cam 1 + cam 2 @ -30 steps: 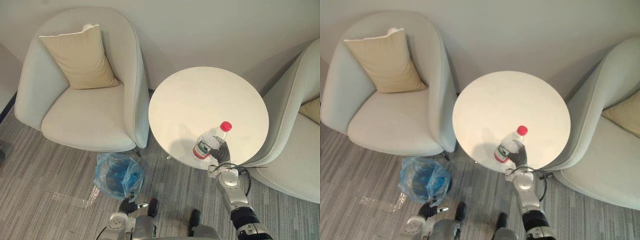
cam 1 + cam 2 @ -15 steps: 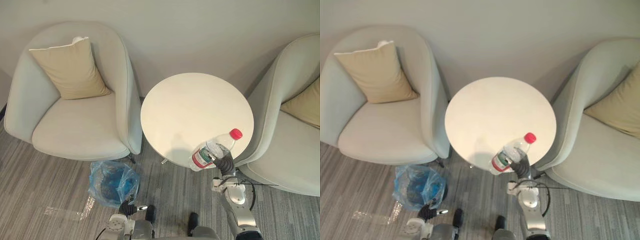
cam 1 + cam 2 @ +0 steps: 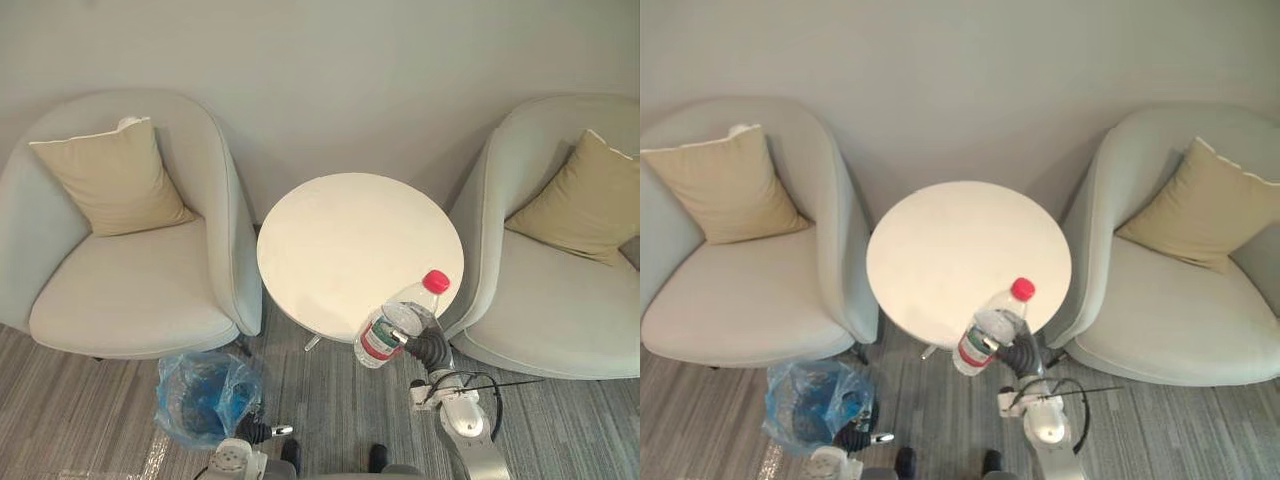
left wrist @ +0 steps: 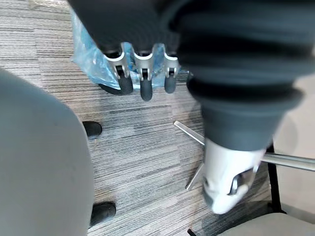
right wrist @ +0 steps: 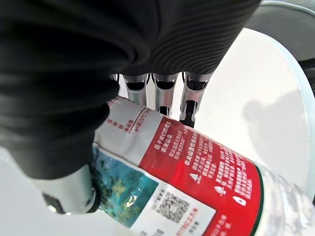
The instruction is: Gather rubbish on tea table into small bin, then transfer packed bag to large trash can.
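Right wrist view: the plastic bottle lay across the right hand, its red-and-white label facing the camera. The fingers passed behind the label and the thumb sat under it, so the hand was closed round the bottle.

Left eye view: the same bottle was seen whole, clear-bodied, tilted, with its red cap pointing up and away from the robot. The right hand gripped it around its middle. The cap showed against the near right rim of the round tea table, and the base showed against the grey striped carpet.

Compared with one second earlier, the bottle had moved from over the tabletop, near its front edge, to the rim, with its lower half past the table. The camera had also shifted. More of the right armchair and its tan cushion was now seen, and the table appeared lower in the view.

The small bin lined with a blue bag stood on the carpet in front of the left armchair, which carried a second tan cushion. The bin was well apart from the bottle.

Left wrist view: the left hand hung with straight, relaxed fingers and held nothing. The blue bag showed just beyond the fingertips.
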{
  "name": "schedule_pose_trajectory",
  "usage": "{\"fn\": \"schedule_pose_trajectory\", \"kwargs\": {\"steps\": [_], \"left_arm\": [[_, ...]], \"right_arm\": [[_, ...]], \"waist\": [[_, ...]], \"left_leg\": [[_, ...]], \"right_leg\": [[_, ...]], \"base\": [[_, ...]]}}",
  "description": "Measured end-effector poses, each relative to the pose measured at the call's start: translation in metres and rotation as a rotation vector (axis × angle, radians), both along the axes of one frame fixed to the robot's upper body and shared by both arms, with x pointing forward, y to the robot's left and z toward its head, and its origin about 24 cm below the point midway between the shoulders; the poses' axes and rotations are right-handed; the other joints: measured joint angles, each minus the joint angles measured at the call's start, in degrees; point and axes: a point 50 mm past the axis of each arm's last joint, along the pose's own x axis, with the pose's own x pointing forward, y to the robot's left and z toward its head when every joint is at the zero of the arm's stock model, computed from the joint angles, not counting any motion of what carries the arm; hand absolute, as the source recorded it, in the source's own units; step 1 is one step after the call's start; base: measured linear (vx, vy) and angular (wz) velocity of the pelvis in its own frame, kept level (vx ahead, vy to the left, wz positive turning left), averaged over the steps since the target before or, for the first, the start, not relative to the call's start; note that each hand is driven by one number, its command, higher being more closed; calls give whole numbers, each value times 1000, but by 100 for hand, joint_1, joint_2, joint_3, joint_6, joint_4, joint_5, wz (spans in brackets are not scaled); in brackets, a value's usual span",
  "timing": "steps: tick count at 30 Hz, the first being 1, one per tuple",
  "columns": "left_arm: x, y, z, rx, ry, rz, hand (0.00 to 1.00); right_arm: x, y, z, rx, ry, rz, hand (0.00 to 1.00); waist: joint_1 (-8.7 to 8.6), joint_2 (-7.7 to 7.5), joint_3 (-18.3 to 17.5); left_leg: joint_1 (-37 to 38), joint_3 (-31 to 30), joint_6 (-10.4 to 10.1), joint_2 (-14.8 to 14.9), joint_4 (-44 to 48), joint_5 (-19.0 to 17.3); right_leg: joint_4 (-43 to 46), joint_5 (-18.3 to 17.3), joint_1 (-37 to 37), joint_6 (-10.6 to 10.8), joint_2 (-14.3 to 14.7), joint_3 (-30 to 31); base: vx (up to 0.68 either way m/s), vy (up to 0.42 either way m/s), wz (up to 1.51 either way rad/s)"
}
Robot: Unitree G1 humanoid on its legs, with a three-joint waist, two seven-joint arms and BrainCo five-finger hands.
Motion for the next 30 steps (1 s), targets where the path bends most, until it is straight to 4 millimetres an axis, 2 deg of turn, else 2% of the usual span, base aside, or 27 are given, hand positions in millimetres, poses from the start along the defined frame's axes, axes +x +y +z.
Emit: {"fn": "schedule_pose_trajectory", "kwargs": {"steps": [3, 6, 8, 9, 10, 11, 12, 13, 15, 16, 17, 18, 19, 20, 21, 22, 25, 26, 28, 30], "left_arm": [[-1, -3, 0, -1, 3, -18, 0], [2, -7, 0, -13, -11, -15, 0], [10, -14, 3, -26, -31, -15, 0], [13, -17, 4, -35, -48, -15, 0], [18, -17, 7, -38, -69, -19, 0], [21, -18, 8, -37, -77, -22, 0], [26, -18, 10, -40, -92, -19, 0], [26, -19, 10, -37, -92, -24, 0], [19, -27, 8, -53, -76, -42, 0], [17, -33, 6, -60, -66, -59, 0], [15, -41, 5, -67, -57, -102, 0], [14, -43, 5, -69, -53, -110, 0], [15, -43, 5, -62, -55, -128, 0], [17, -38, 6, -42, -62, -139, 0], [17, -38, 6, -41, -62, -139, 0], [17, -37, 6, -39, -61, -137, 0], [13, -36, 4, -36, -46, -133, 0], [13, -36, 4, -37, -46, -133, 0], [10, -34, 2, -29, -32, -136, 0], [10, -32, 2, -23, -32, -139, 0]], "right_arm": [[0, 2, 0, 1, -1, 8, 100], [9, 5, 8, -15, -39, 34, 100], [20, 8, 19, -35, -92, 65, 100], [28, 7, 26, -53, -126, 72, 100], [34, 12, 32, -44, -158, 72, 100], [36, 13, 35, -36, -172, 65, 100], [41, 14, 39, -38, -189, 61, 100], [42, 15, 41, -47, -201, 54, 100], [42, 9, 40, -52, -201, 18, 100], [41, 4, 39, -54, -196, -15, 100], [41, -4, 39, -60, -197, -56, 100], [41, -7, 38, -61, -195, -68, 100], [41, -9, 33, -56, -174, -92, 100], [41, -7, 19, -44, -107, -107, 100], [40, -5, 13, -39, -80, -106, 100], [37, 2, 5, -31, -45, -90, 100], [34, 12, -3, -16, -8, -53, 100], [32, 10, -5, -18, 2, -56, 100], [24, 3, -12, -19, 37, -83, 100], [18, -4, -17, -23, 59, -110, 100]], "waist": [[-3, 50, 12], [11, 163, 86], [44, 328, 214], [134, 454, 283], [155, 412, 314], [106, 361, 334], [149, 312, 365], [135, 282, 374], [-17, 297, 366], [-80, 316, 347], [-120, 408, 303], [-152, 428, 312], [-159, 375, 334], [-95, 136, 342], [-82, 121, 346], [-78, 39, 311], [-112, 66, 311], [-148, 103, 320], [-316, 75, 291], [-362, 9, 250]], "left_leg": [[-19, -133, -9, -17, 34, 9], [-399, -432, -60, -34, 165, 125], [-729, -584, -154, 23, 209, 273], [-965, -610, -271, 74, 344, 374], [-1187, -676, -619, -7, 192, 810], [-1213, -505, -655, -34, 72, 909], [-1390, 274, -66, 39, 979, 438], [-1338, 905, 229, 143, 1657, -48], [-743, 1708, -115, 396, 1856, -423], [-405, 1859, -227, 474, 1541, -485], [36, 1923, -337, 491, 643, -478], [97, 1925, -329, 514, 381, -484], [169, 1897, -290, 544, 64, -491], [166, 1807, -241, 454, 20, -364], [180, 1792, -223, 422, 34, -357], [232, 1793, -172, 357, 68, -373], [241, 1774, -34, 188, 142, -447], [209, 1671, -7, 154, 172, -459], [104, 1251, 19, 77, 211, -471], [0, 873, 32, -37, 128, -346]], "right_leg": [[-27, 9, 70, 0, -2, -108], [108, -10, -151, -32, -10, -373], [450, -122, -485, -78, 0, -536], [723, -204, -737, -182, 78, -534], [718, -251, -900, -373, 230, -540], [614, -176, -894, -437, 79, -668], [779, -152, -1059, -509, -84, -953], [862, -163, -1044, -524, -176, -1132], [858, -165, -890, -527, -256, -1563], [868, -159, -841, -518, -253, -1793], [859, -117, -859, -471, -167, -2057], [844, -94, -859, -454, -115, -2145], [827, -51, -857, -422, -57, -2263], [842, 2, -846, -389, -151, -2266], [905, 9, -846, -376, -201, -2259], [1046, -15, -843, -339, -301, -2202], [1269, -41, -869, -236, -494, -1948], [1362, -85, -893, -172, -484, -1675], [1484, -379, -892, -73, -286, -396], [1540, -756, -933, -2, -153, 93]], "base": [[-43, -12, 20], [-80, -30, 54], [-120, -59, 46], [-165, -73, 64], [-178, -83, 87], [-202, -62, 108], [-136, -58, 97], [-97, -52, 104], [-91, -5, 118], [-132, 121, 133], [-127, 142, 114], [-159, 167, 98], [-166, 138, 63], [-167, 119, 46], [-139, 97, 15], [-133, 123, -6], [-136, 109, 1], [-112, 65, 39], [-27, 40, 95], [35, -44, 101]]}}
